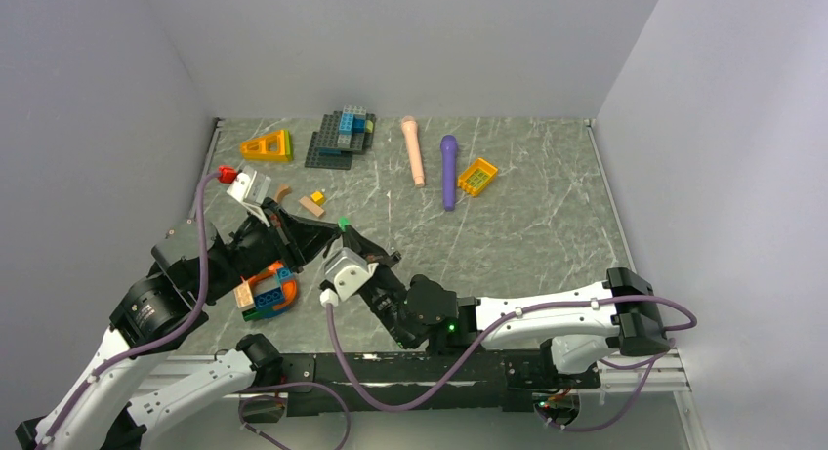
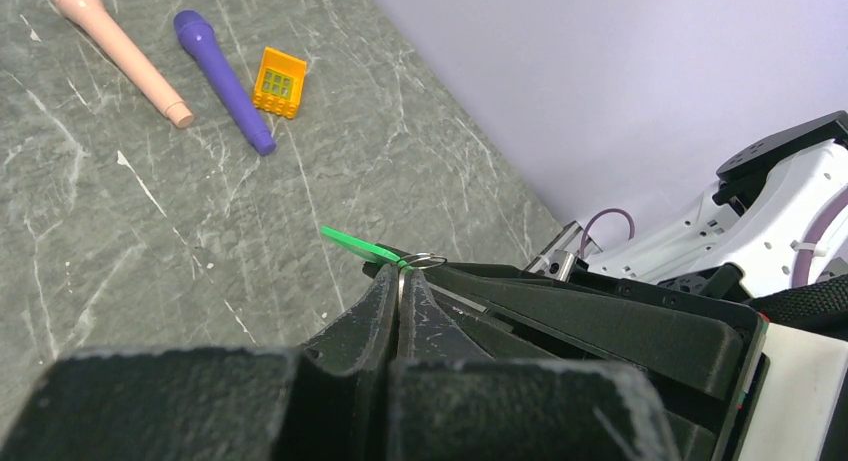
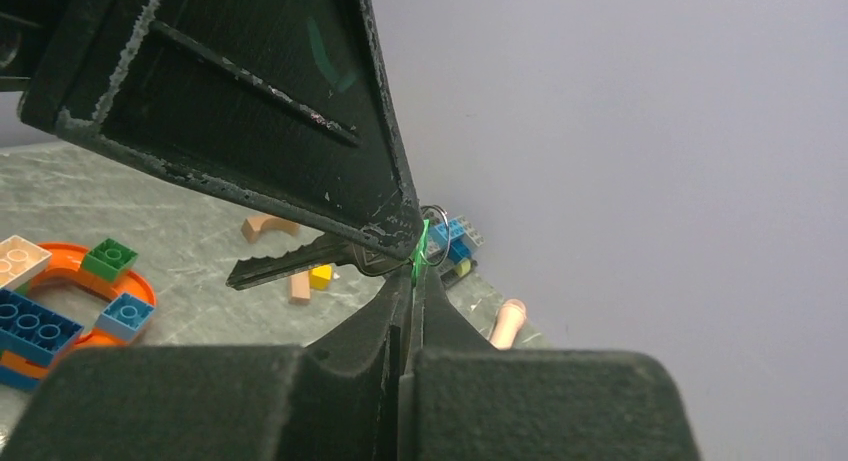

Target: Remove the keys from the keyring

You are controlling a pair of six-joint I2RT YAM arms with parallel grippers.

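Both grippers meet above the table's near left part. My left gripper point(image 2: 400, 276) is shut on a dark metal key point(image 3: 290, 261), whose toothed blade sticks out sideways in the right wrist view. A thin silver keyring point(image 2: 425, 260) shows just past the left fingertips, and again as the keyring point(image 3: 437, 236) in the right wrist view. A green plastic tag point(image 2: 358, 245) juts out from it. My right gripper point(image 3: 413, 276) is shut on that green tag point(image 3: 421, 243), tip to tip with the left gripper point(image 1: 330, 237). From above, the tag point(image 1: 343, 222) shows between the arms; the ring is too small to see there.
An orange ring with blue and green bricks point(image 1: 266, 291) lies under the left arm. Small tan and yellow blocks point(image 1: 312, 203) sit nearby. At the back are an orange wedge point(image 1: 267, 145), a grey plate with blue bricks point(image 1: 341, 136), a pink stick point(image 1: 414, 150), a purple stick point(image 1: 448, 171) and a yellow brick point(image 1: 477, 176).
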